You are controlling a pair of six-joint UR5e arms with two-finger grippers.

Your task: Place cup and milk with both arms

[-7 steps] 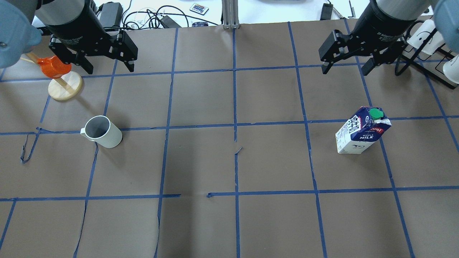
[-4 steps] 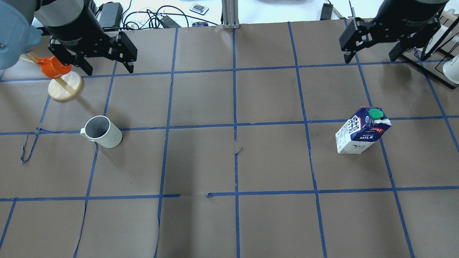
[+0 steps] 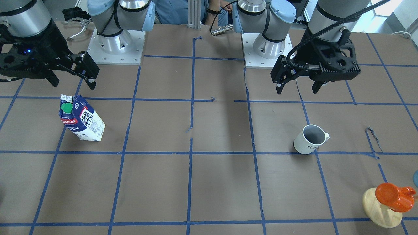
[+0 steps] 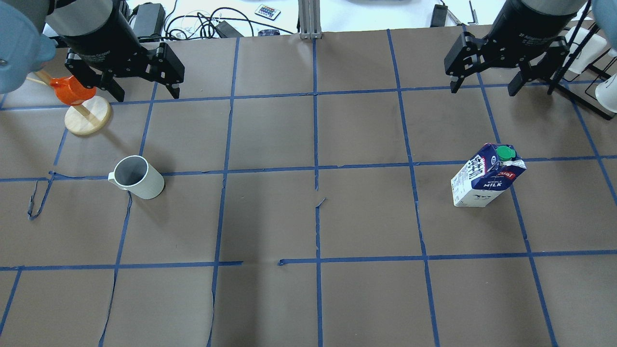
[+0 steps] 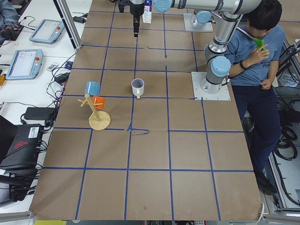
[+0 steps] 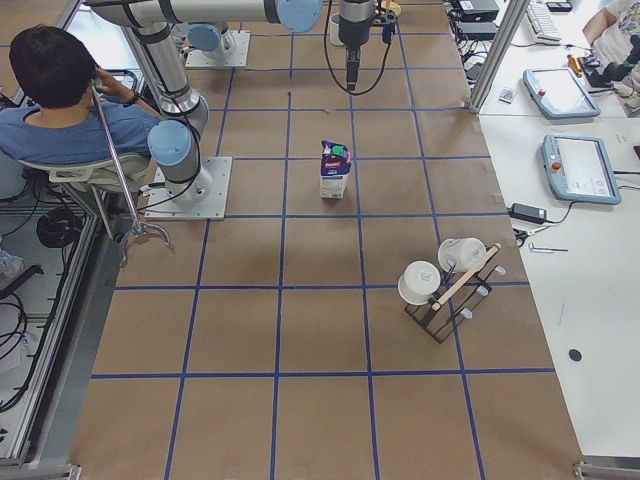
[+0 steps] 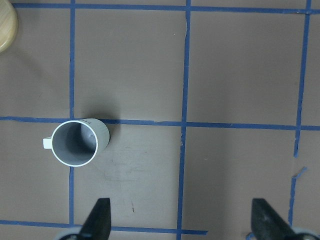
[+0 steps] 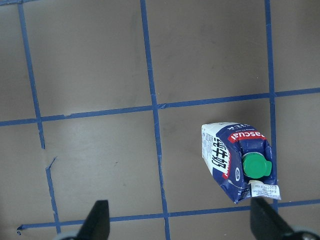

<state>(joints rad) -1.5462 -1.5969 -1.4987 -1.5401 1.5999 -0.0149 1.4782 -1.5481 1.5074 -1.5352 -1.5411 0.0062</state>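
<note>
The white cup stands upright on the left half of the table, handle to the view's left; it also shows in the front view and the left wrist view. The milk stands upright on the right half, green cap on top, and shows in the front view and the right wrist view. My left gripper is open and empty, high above the table beyond the cup. My right gripper is open and empty, high beyond the milk.
An orange cup hangs on a wooden stand with a round base at the far left, close to my left gripper. A black rack with white cups stands at the far right. Cables lie past the far edge.
My right gripper swung away to the far right, then came partly back toward the table's middle, staying open. My left gripper has hardly moved. Cup and milk have not moved.
</note>
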